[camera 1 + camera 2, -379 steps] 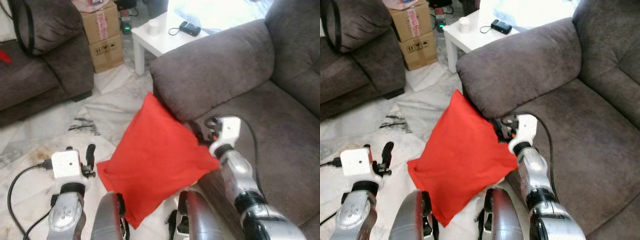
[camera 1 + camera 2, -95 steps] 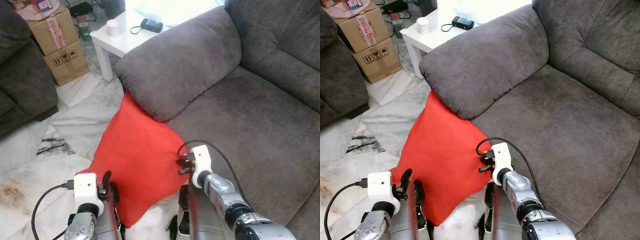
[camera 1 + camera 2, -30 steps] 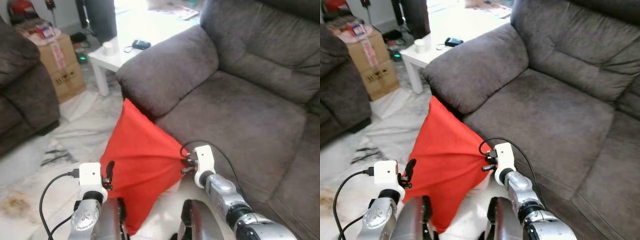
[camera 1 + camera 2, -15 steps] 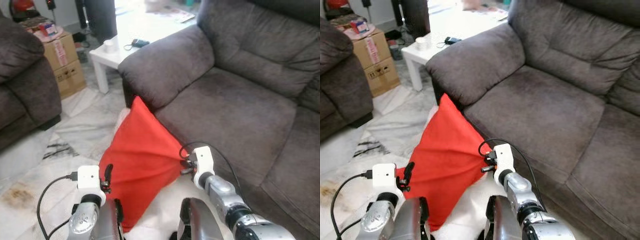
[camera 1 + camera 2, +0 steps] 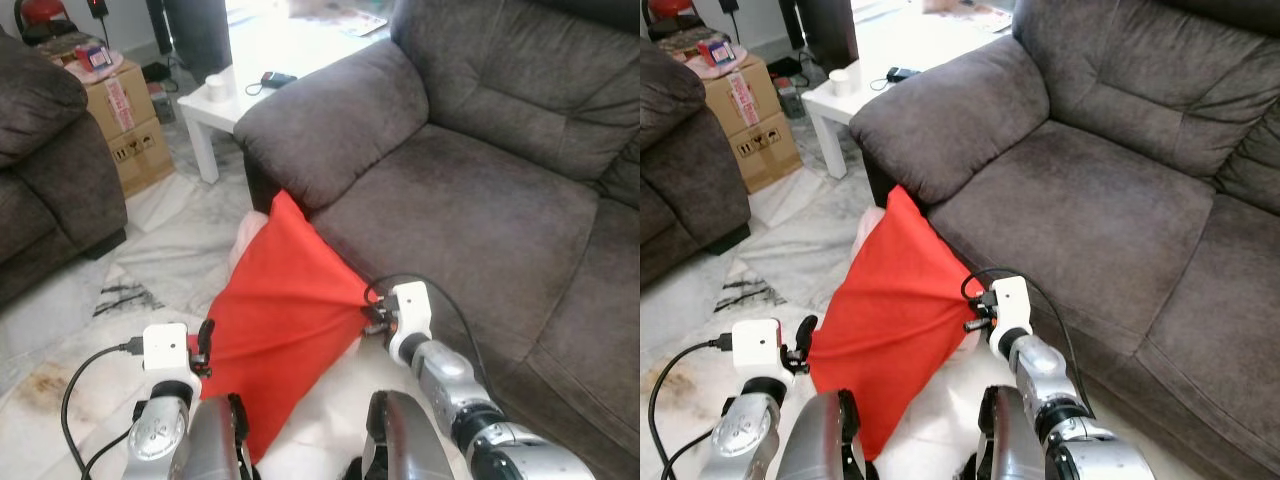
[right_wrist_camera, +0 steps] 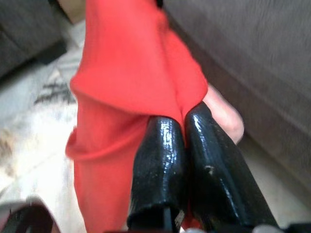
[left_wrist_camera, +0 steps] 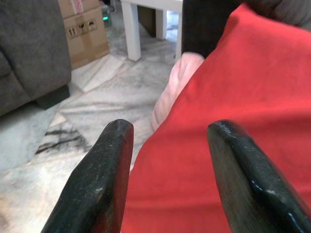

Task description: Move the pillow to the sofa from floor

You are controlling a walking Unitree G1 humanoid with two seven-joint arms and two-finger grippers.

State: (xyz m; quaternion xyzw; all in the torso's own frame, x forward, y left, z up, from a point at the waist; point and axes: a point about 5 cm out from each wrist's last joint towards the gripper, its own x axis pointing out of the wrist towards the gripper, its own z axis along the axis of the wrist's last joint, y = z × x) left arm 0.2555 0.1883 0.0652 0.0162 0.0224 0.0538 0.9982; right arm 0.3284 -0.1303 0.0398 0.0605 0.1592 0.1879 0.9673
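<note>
The right gripper (image 5: pixel 368 318) is pinching a corner of the red pillow (image 5: pixel 280 320), its two black fingers (image 6: pixel 160 165) pressed together with a bunched fold of the red cover caught between their tips. From that pinch the fabric is pulling taut in radiating creases, and the pillow is hanging down and away from the fingers toward the marble floor (image 5: pixel 150 250), its upper corner leaning against the front of the grey sofa (image 5: pixel 480 200) just below the armrest (image 5: pixel 340 120). A pale pink patch is showing just beyond the red fabric in both wrist views; what it is cannot be told. The left gripper (image 7: pixel 167 145) is standing with its fingers (image 7: pixel 104 165) spread wide apart, holding nothing, the pillow's red face lying just ahead of and between the fingertips. Beyond the left fingers, across the floor, a cardboard box (image 5: pixel 125 110) is standing beside a white side table (image 5: pixel 250 70), and a second dark sofa (image 5: pixel 50 180) is sitting well apart from the pillow.
</note>
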